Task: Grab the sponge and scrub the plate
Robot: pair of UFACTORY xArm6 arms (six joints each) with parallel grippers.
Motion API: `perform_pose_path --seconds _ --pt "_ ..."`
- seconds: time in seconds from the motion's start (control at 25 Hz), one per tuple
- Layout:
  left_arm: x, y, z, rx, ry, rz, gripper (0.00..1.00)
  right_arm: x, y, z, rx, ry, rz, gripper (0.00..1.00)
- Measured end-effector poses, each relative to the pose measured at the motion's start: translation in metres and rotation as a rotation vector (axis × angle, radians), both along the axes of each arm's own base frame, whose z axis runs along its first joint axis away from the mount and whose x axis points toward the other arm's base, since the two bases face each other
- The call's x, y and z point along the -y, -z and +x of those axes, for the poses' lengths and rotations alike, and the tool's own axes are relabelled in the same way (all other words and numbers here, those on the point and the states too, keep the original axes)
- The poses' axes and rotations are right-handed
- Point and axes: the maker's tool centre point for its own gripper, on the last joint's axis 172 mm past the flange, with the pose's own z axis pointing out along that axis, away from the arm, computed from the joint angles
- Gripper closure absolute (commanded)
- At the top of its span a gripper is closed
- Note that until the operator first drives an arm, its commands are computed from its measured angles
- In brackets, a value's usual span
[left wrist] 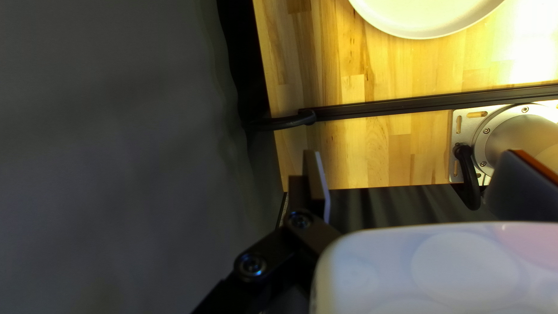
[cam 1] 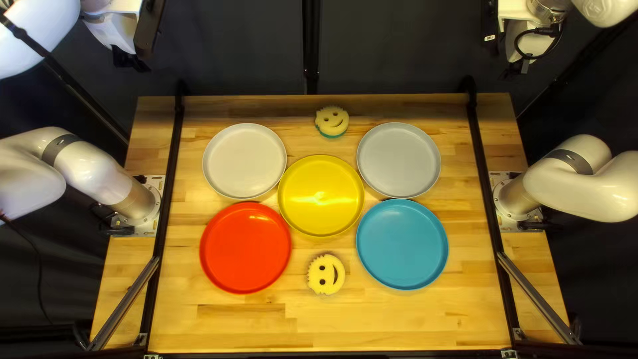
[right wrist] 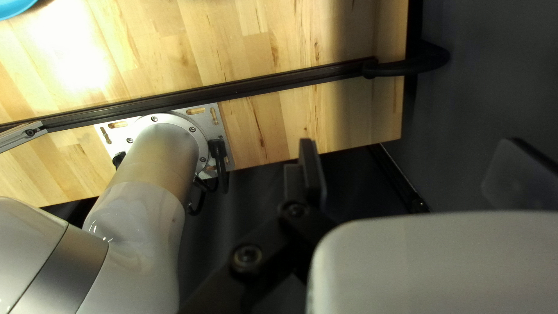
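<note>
My left gripper (cam 1: 131,61) is raised beyond the table's far left corner, and my right gripper (cam 1: 517,66) beyond the far right corner. In the left wrist view the left gripper (left wrist: 415,174) stands open, nothing between its fingers. The right gripper (right wrist: 407,174) is likewise open and empty in its wrist view. A yellow smiley sponge (cam 1: 331,119) with a teal underside lies near the far edge; another smiley sponge (cam 1: 326,274) lies nearer. Between them is a yellow plate (cam 1: 321,216). Around it are white (cam 1: 244,161), grey (cam 1: 399,160), red (cam 1: 245,247) and blue plates (cam 1: 402,244).
Black rails run along the table's left (cam 1: 169,179) and right (cam 1: 487,179) sides, inside the arm bases. Metal struts (cam 1: 125,302) slant at the near corners. A dark curtain (cam 1: 246,46) hangs behind the far edge.
</note>
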Motion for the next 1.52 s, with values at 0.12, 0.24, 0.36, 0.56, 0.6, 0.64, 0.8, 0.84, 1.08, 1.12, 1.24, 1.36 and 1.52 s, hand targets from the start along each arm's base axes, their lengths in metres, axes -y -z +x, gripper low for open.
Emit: perform_pose_path --seconds 0.12,0.24,0.36,0.56,0.6,0.64,0.8,0.84,1.08,1.12,1.24,1.36,1.52 --pt "0.0 0.0 0.0 0.0 0.0 0.0 0.0 -0.002 0.012 0.018 0.018 0.008 0.017 0.0" --pt "0.0 0.0 0.0 0.0 0.0 0.0 0.0 -0.005 0.025 0.042 0.036 0.021 0.031 0.0" --pt "0.0 0.0 0.0 0.0 0.0 0.0 0.0 -0.009 0.038 0.069 0.057 0.04 0.039 0.0" --pt "0.0 0.0 0.0 0.0 0.0 0.0 0.0 -0.012 0.05 0.104 0.087 0.081 0.034 0.0" --pt "0.0 0.0 0.0 0.0 0.0 0.0 0.0 -0.012 0.051 0.11 0.092 0.088 0.032 0.0" --pt "0.0 0.0 0.0 0.0 0.0 0.0 0.0 -0.011 0.053 0.116 0.097 0.096 0.031 0.0" --pt "0.0 0.0 0.0 0.0 0.0 0.0 0.0 -0.009 0.059 0.139 0.111 0.118 0.028 0.0" --pt "0.0 0.0 0.0 0.0 0.0 0.0 0.0 -0.009 0.059 0.144 0.113 0.12 0.028 0.0" --pt "0.0 0.0 0.0 0.0 0.0 0.0 0.0 -0.008 0.059 0.148 0.115 0.122 0.028 0.0" --pt "0.0 0.0 0.0 0.0 0.0 0.0 0.0 -0.008 0.059 0.148 0.116 0.122 0.028 0.0" --pt "0.0 0.0 0.0 0.0 0.0 0.0 0.0 -0.008 0.059 0.148 0.116 0.122 0.028 0.0" --pt "0.0 0.0 0.0 0.0 0.0 0.0 0.0 -0.006 0.062 0.148 0.118 0.12 0.019 0.0" --pt "0.0 0.0 0.0 0.0 0.0 0.0 0.0 0.002 0.083 0.162 0.127 0.131 0.035 0.0"
